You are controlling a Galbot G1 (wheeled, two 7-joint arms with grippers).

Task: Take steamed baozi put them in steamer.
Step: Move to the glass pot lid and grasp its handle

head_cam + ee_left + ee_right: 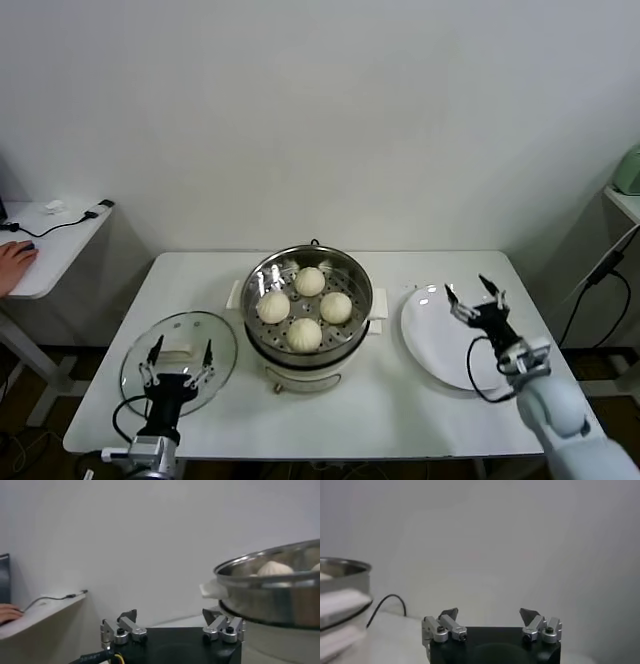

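1. All 4 pale cream-white dome-shaped steamed baozi [305,309] already sit on the perforated steel tray inside the round shiny stainless-steel steamer [262,276] at the middle of the white table [420,410]. The flat white plate [425,345] to the steamer's right is bare.
2. Key relation: the buns lie between the 2 arms. From the right gripper [474,294] they are off toward the robot's left, past the plate's near edge and the steamer's cream side handle. From the left gripper [180,357] they are to the robot's right and farther forward.
3. Both grippers are about equally near the steamer; neither is over it.
4. Right gripper hovers over the plate, fingers spread apart, holding nothing. The right wrist view agrees: the tips [449,613] stand wide with only wall between them.
5. Left gripper hovers at the near left of the table over the round glass lid [220,338], fingers apart, empty. In the left wrist view the steamer rim [270,560] rises just beside it, with bun tops showing above it.
6. Buns look pleated, round, no long axis, grouped in a diamond, close together but apparently not touching.
7. Judgement: placing looks complete; no bun is left outside the steamer. The likely remaining move is retracting the arms.
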